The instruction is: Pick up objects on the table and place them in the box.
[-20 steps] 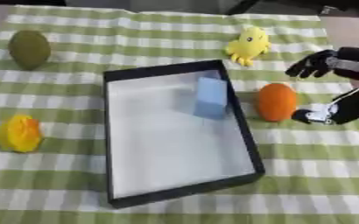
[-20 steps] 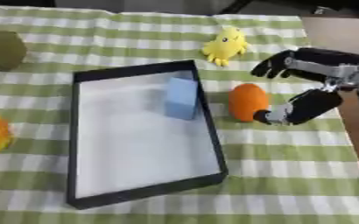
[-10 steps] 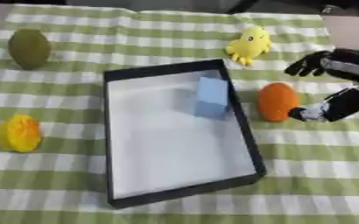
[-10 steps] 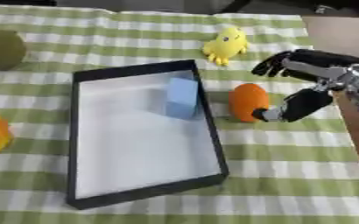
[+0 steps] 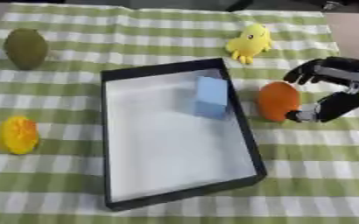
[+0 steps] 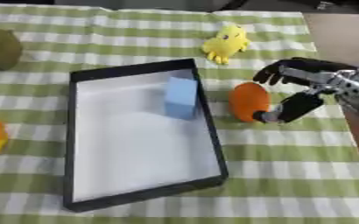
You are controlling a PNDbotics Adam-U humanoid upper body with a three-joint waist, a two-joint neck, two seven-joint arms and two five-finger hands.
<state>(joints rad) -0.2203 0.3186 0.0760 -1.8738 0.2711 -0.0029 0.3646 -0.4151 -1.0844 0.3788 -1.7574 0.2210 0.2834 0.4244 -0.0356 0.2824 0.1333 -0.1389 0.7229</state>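
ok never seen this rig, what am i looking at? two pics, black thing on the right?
Both pictures come from one stereo camera in a humanoid robot's head, looking down at a table with a green checked cloth; they show the same moment. The black thing is the robot's right hand, driven by a person. Its fingers and thumb are spread around an orange object, thumb tip near its lower side; it looks set to grasp, not lifting yet. The left hand is not in view. A black-rimmed box holds a blue block. Outside it lie a yellow octopus toy, a dark green fruit and a yellow-orange fruit.
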